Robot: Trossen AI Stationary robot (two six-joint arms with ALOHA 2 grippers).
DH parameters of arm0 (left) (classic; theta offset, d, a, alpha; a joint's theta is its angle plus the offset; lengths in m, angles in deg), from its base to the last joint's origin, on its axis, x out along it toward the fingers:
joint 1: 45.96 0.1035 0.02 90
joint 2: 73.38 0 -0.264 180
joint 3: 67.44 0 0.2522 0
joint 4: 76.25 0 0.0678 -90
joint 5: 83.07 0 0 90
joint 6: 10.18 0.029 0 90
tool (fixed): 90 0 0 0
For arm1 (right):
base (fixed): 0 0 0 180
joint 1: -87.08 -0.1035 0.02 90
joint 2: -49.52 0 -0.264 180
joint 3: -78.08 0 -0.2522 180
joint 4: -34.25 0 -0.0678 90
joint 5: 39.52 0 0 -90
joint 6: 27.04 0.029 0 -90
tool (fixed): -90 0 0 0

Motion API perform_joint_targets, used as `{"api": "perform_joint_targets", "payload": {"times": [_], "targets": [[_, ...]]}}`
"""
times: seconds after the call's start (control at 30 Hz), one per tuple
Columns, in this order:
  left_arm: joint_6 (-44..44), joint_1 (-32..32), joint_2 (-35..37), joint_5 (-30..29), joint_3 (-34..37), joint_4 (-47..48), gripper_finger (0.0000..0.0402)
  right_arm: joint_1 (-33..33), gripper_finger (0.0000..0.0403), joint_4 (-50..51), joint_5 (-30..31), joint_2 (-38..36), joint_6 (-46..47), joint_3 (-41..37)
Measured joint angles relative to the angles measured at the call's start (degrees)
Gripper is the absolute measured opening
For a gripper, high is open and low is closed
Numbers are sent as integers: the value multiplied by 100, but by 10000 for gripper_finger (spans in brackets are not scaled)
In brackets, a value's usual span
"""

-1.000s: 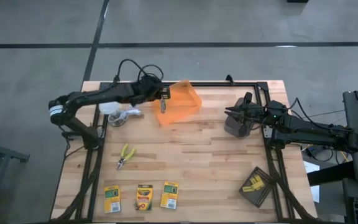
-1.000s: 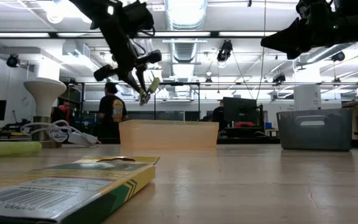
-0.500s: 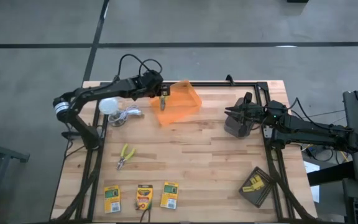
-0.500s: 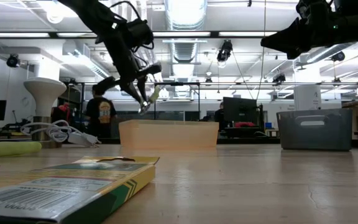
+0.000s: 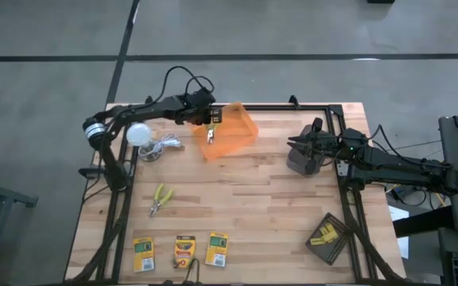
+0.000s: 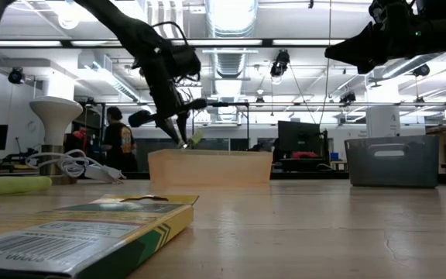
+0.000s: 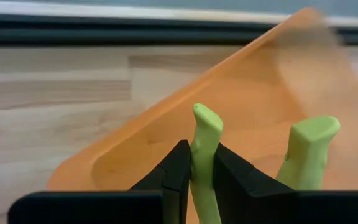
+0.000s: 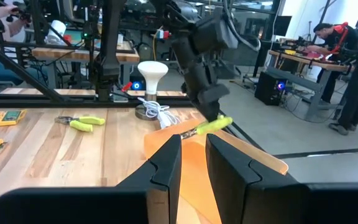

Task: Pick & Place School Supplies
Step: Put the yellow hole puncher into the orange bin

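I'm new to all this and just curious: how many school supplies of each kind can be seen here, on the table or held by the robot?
Crayon boxes: 3
Plier-like tools: 2, one on the table, one in the left pincer over the orange bin
Small yellow blocks on the dark tray: number unclear
Total clearly countable: 5

Even, bright overhead light, soft shadows. Ceiling lights (image 6: 231, 15) glare in low view. Crayon box (image 6: 76, 225) up close is blurred.
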Motion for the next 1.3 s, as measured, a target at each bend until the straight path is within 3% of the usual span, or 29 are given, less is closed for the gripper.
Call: {"api": "perform_joint_targets", "payload": {"times": [0.57, 1.3], "targets": [[-20, 19, -1001, 166, -959, 1171, 53, 0, 68, 0, 0, 0, 1, 0], [-42, 12, -1267, 435, -905, 1272, 53, 0, 68, 0, 0, 1, -1, 0]]}}
